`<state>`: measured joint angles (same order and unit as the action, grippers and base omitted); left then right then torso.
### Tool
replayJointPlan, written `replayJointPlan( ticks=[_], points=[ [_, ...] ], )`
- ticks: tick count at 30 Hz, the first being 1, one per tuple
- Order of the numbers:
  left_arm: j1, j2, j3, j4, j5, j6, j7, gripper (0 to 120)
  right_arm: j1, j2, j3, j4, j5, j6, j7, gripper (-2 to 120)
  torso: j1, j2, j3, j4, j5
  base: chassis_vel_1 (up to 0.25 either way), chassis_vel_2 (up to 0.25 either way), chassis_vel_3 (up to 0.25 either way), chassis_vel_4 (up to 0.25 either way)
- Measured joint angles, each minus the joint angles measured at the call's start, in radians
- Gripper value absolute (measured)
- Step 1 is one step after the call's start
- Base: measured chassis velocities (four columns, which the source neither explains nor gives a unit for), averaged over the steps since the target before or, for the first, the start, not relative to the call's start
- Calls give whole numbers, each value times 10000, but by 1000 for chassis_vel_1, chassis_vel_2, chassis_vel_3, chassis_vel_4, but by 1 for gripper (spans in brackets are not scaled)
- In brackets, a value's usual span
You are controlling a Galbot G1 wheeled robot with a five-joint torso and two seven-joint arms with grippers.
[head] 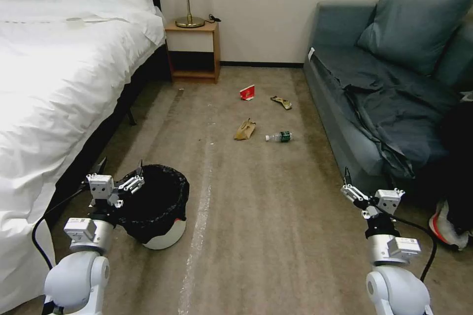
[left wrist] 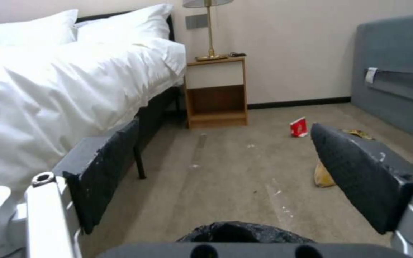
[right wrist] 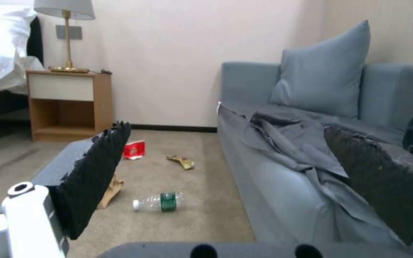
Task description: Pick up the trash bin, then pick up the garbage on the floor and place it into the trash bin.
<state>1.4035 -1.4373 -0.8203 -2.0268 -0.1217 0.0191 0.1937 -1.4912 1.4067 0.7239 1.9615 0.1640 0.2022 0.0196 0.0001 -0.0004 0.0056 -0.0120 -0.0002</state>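
- Standing on the floor at 7 o'clock, bin not lifted yet; left gripper spread wide at its rim, holding nothing.
- Right gripper wide, empty, 4 o'clock.
- Bag, bottle, carton, wrapper lie at 12 o'clock, all uncollected.

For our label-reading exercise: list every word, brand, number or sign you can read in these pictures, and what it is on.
None can be read.
Red carton: white print, too blurred.
Bottle: green label, too small.
Sofa tag: no legible print.
Arm stickers: too small.
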Motion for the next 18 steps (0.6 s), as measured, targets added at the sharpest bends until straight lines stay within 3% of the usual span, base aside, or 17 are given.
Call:
replayJointPlan(
  ticks=[18],
  points=[
    [-83,29,-49,118,-55,-47,0,96,102,-69,-82,-53,2,-56,-39,100,0,0,0,0,0,0,0,0,0]
  ],
)
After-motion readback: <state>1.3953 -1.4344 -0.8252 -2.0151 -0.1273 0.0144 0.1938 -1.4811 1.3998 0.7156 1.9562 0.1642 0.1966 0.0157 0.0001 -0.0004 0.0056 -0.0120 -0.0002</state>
